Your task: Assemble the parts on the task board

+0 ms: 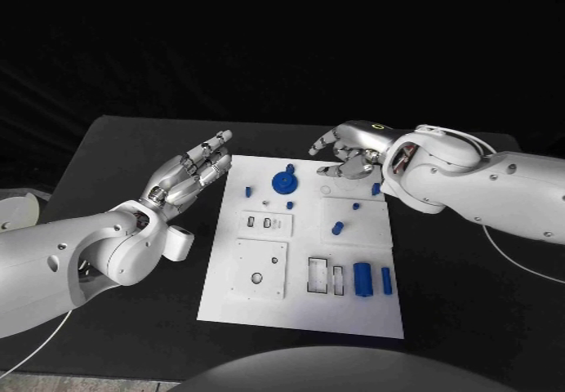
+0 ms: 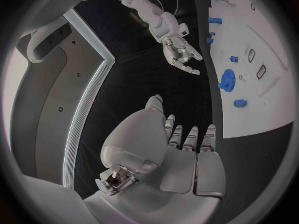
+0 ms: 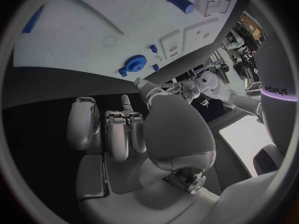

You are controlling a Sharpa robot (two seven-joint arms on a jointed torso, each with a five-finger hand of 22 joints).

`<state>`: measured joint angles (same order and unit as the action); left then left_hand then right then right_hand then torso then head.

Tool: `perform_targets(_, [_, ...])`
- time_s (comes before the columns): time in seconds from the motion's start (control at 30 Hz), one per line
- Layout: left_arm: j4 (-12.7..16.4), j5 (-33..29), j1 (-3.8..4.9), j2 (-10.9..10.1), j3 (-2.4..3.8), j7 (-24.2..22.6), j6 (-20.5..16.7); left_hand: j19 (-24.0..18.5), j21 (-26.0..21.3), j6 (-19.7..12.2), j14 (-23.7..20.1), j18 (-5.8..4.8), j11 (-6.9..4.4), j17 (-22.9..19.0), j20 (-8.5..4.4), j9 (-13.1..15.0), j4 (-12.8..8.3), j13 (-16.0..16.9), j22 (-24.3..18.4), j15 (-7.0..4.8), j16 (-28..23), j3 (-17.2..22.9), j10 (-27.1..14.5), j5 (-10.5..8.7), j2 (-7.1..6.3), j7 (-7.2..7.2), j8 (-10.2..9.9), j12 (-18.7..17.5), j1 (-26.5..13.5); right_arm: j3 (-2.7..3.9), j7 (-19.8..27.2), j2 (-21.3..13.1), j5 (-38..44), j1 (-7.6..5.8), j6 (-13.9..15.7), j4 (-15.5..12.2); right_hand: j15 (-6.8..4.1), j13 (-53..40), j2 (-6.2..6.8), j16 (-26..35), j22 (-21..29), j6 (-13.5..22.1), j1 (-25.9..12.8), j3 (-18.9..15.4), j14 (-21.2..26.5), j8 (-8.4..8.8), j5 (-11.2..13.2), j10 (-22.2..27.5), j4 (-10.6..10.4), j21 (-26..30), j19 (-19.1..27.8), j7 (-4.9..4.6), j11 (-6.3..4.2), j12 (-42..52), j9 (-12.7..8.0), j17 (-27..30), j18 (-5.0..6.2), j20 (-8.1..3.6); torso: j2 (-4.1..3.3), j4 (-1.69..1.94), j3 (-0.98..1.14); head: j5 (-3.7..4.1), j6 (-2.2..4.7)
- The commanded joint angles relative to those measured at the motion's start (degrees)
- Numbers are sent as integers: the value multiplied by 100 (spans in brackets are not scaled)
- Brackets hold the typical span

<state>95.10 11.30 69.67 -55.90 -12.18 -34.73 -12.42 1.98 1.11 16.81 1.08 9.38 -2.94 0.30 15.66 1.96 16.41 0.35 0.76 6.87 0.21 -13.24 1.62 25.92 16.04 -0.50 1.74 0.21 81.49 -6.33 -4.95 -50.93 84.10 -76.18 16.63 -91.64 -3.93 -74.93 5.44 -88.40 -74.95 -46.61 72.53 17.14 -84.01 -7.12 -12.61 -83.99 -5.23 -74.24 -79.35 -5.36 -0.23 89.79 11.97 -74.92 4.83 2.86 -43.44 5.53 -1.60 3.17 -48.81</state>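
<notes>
Task board (image 1: 353, 314) sits mid-table for you. Left hand (image 1: 194, 173) just off its left edge, fingers straight and apart, holding nothing. Right hand (image 1: 349, 151) over the far edge, fingers loosely curled, empty. Blue gear (image 1: 284, 181) and blue cylinders (image 1: 362, 278) lie on it.

Left side: my left hand (image 1: 194, 170) hangs with fingers apart just off the white rectangular task board (image 1: 231, 306), over bare black table (image 1: 130, 135).
Far edge: my right hand (image 1: 351, 151), fingers curled, hangs by the blue toothed gear (image 1: 284, 181).
Near rows: two blue cylinders (image 1: 372, 278) lie uncovered.
</notes>
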Motion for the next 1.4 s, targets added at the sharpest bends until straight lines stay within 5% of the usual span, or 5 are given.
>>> perform_targets(0.03, [14, -8, 0, 14, 2, -42, 96, -11, 30, 21, -4, 102, 50, 8, 43, 6, -7, 9, 7, 39, 30, 33, 7, 37, -8, 37, 28, 22, 71, -7, -19, -391, 73, -1, 192, -264, 42, -1507, -4, -37, -245, -63, -37, -46, -552, -40, 34, -601, -6, -64, -54, 3, 21, 21, 10, -1372, -54, 6, 5, 4, -5, 79, 6])
perform_targets(0.2, [0, -8, -6, 14, 2, -33, 101, -12, 30, 20, -4, 102, 51, 8, 45, 6, -14, 9, 6, 42, 30, 37, 8, 52, -15, 38, 28, 22, 86, -24, 50, -905, 26, 116, 234, -450, 41, -1507, 4, 3, -239, -66, -32, -82, -538, -39, 104, -601, -23, -49, -50, 4, 21, 21, 8, -1329, -49, 4, 0, -60, 4, 70, -18])
perform_targets(0.57, [-10, 29, -67, 28, 1, -72, 106, -10, 32, 25, 0, 100, 60, 9, 51, 6, -41, 9, 6, 53, 32, 63, 9, 100, -28, 47, 28, 22, 147, -56, 377, -1482, -28, 460, 549, -414, 30, -1491, 11, 87, -211, 80, -9, -166, -508, 47, 254, -585, -93, 12, -20, 31, 3, 9, -39, -1241, -35, -2, 23, -60, 21, 132, -17])
perform_targets(1.4, [-25, 47, -116, 28, 2, -85, 112, -8, 34, 18, 1, 100, 64, 9, 55, 5, -49, 9, 7, 59, 32, 73, 8, 123, -33, 50, 26, 22, 170, -73, 232, -1131, -6, 724, 379, 240, 51, -1396, 35, 521, 6, -123, 53, -360, -358, -76, 463, -492, -250, 369, 169, -15, 37, -67, 11, -809, 38, 14, 11, -56, 7, 124, -48])
